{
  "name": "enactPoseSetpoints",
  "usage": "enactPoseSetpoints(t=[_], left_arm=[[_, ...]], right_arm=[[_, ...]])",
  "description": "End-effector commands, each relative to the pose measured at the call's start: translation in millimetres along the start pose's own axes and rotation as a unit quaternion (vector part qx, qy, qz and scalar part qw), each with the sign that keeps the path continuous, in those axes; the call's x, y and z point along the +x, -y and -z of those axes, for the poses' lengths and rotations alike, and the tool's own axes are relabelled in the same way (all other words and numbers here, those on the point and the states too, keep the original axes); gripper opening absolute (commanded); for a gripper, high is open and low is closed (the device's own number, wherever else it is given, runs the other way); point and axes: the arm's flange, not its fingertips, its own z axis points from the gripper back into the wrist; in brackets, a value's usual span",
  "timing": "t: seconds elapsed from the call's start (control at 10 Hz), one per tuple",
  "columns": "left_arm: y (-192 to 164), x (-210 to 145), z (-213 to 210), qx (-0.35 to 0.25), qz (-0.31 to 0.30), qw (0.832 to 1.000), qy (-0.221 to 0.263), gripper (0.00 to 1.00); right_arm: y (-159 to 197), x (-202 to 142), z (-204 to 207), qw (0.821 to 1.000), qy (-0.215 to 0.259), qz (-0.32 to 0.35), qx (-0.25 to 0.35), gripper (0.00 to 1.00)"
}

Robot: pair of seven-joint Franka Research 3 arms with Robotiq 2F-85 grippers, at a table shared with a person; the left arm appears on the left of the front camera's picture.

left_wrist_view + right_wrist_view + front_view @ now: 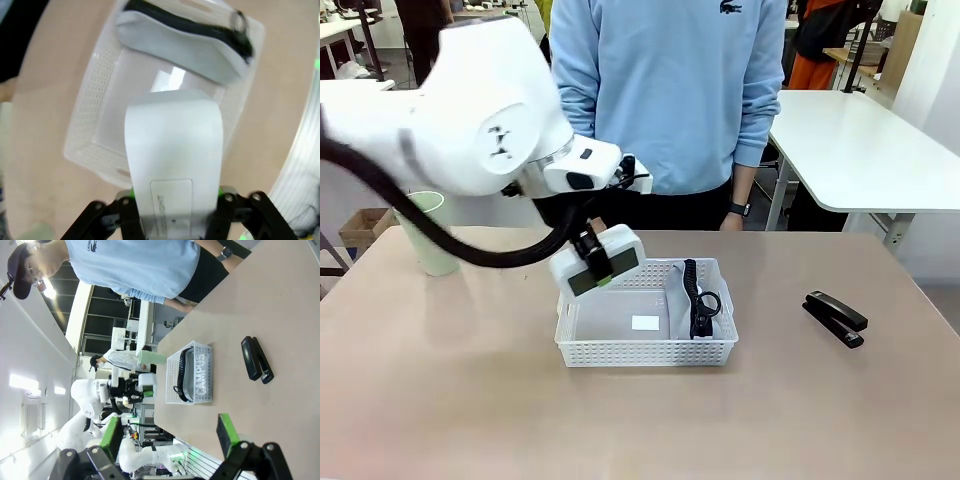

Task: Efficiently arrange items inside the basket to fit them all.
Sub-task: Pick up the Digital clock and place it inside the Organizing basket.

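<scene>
My left gripper [592, 250] is shut on the white screen device [603, 262], tilted above the back left corner of the white basket [645, 352]. In the left wrist view the device [174, 145] sits between my green pads [220, 190] over the basket's [95, 90] bare floor. The grey CAMPUS pouch [712, 300] with its black strap [698, 300] lies along the basket's right side. On the table to the right lies the black stapler [836, 318]. The pale green cup [430, 235] stands far left. My right gripper [170, 435] is open and holds nothing, high above the table.
A person in a light blue sweatshirt [670, 90] stands at the far edge, one hand with a watch [738, 210] hanging near the table. A small white label [645, 322] lies on the basket floor. A white table [860, 150] stands behind on the right.
</scene>
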Motion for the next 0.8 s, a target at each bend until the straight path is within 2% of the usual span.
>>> enactPoseSetpoints(t=[0.0, 0.2, 0.7], left_arm=[[-23, 26, 14, 0.003, -0.042, 0.999, -0.006, 0.51], [-35, 30, 42, -0.003, -0.06, 0.998, -0.005, 0.51], [-41, 23, 96, -0.028, -0.077, 0.995, -0.052, 0.51]], right_arm=[[-1, 3, 0, 1.0, 0.007, -0.012, 0.012, 1.0], [-1, 3, 0, 1.0, 0.007, -0.012, 0.012, 1.0], [-1, 3, 0, 1.0, 0.007, -0.012, 0.012, 1.0]])
